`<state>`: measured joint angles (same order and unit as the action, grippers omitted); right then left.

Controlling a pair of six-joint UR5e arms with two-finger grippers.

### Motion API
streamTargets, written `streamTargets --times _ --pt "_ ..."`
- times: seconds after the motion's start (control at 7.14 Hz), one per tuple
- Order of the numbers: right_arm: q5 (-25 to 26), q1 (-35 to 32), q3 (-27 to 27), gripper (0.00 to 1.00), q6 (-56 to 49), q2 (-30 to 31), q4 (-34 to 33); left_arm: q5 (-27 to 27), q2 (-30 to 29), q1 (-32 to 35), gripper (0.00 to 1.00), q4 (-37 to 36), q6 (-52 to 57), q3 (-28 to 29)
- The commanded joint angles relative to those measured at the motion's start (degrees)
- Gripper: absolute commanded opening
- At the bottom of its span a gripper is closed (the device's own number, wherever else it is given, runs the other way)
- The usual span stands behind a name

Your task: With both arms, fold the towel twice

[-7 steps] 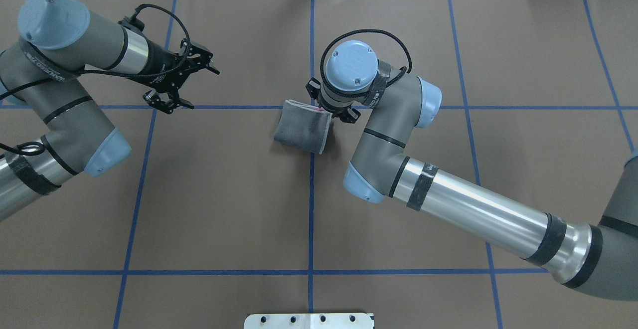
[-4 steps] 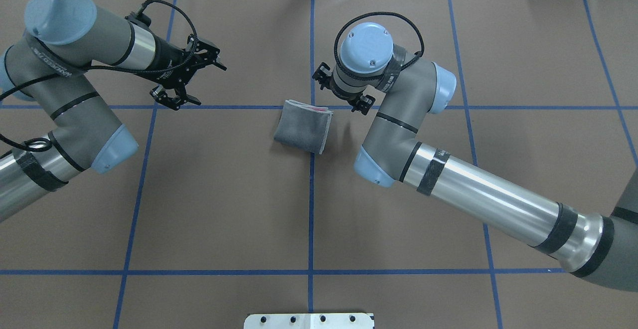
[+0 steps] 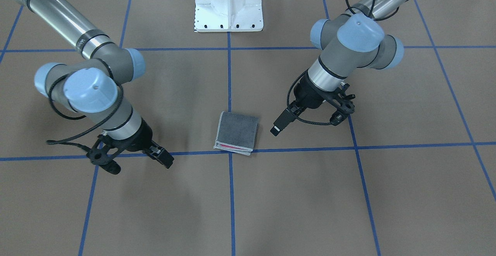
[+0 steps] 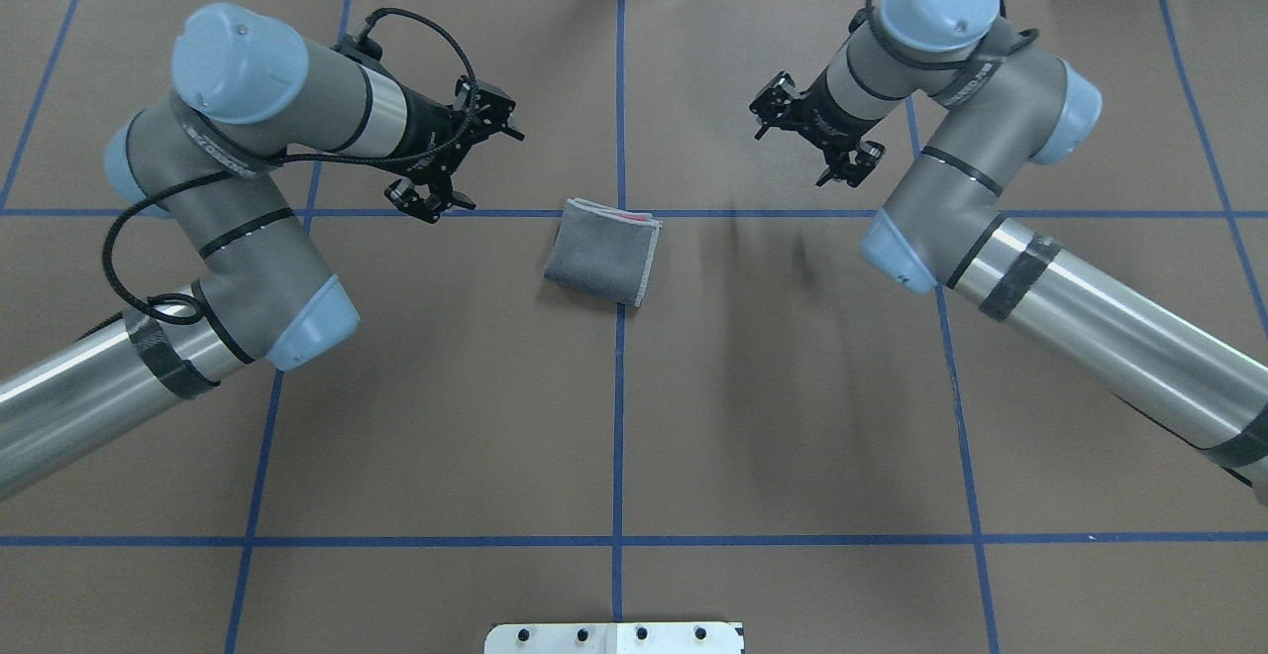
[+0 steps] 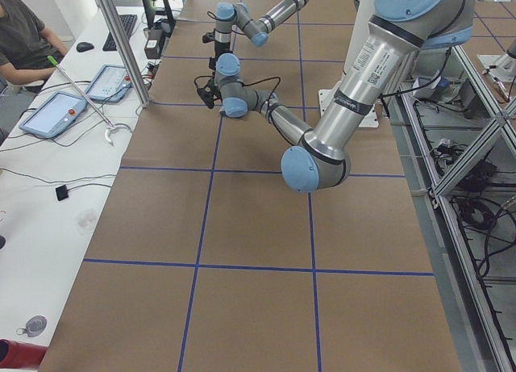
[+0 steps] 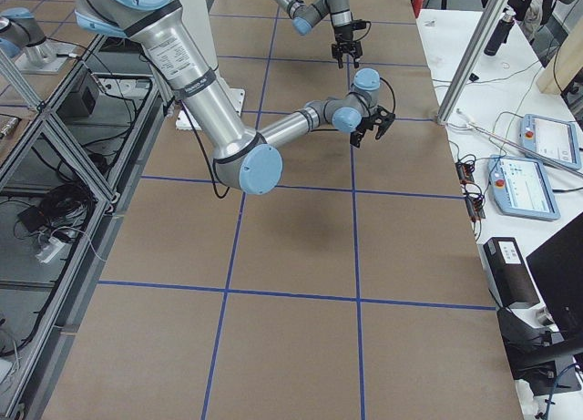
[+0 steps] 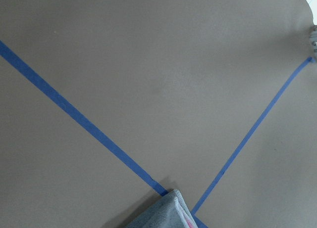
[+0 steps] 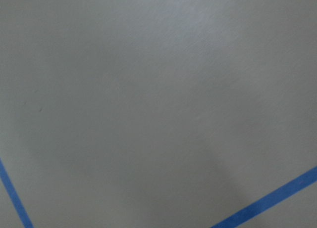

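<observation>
The towel [image 4: 602,251] lies folded into a small square at the table's middle, dark grey face up, with a pink edge showing at its far side. It also shows in the front-facing view [image 3: 236,133]. My left gripper [image 4: 493,170] is open and empty, raised to the left of the towel and apart from it; it also shows in the front-facing view [image 3: 306,126]. My right gripper [image 4: 792,154] is open and empty, raised well to the right of the towel; it also shows in the front-facing view [image 3: 137,165]. The left wrist view shows only one towel corner [image 7: 168,215].
Blue tape lines [image 4: 618,386] mark a grid on the brown table cover. The white pedestal base [image 3: 228,4] stands at the robot's side of the table. A desk with tablets [image 5: 56,114] runs along the far edge.
My right gripper has left the towel's right edge, risen and swung away to the right and far side. My left gripper has moved right, closer to the towel. The towel has not moved.
</observation>
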<state>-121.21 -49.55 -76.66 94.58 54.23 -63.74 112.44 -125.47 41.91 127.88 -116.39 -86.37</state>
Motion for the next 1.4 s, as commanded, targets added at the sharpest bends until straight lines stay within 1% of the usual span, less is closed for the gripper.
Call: streamTargets --times 0.0,0.14,1.26 --pt "-4.7 -4.3 -2.6 1.00 -0.8 4.0 0.5 -8.8 -5.1 -6.5 1.00 0.7 -0.9 5.2" --pt "-5.4 -4.9 -2.6 1.00 -1.9 4.3 0.5 -11.0 -6.1 -8.5 1.00 0.8 -1.0 6.5" --pt "-4.9 -4.9 -2.5 1.00 -2.2 4.3 0.4 -11.2 -6.1 -9.1 1.00 0.8 -0.3 10.6"
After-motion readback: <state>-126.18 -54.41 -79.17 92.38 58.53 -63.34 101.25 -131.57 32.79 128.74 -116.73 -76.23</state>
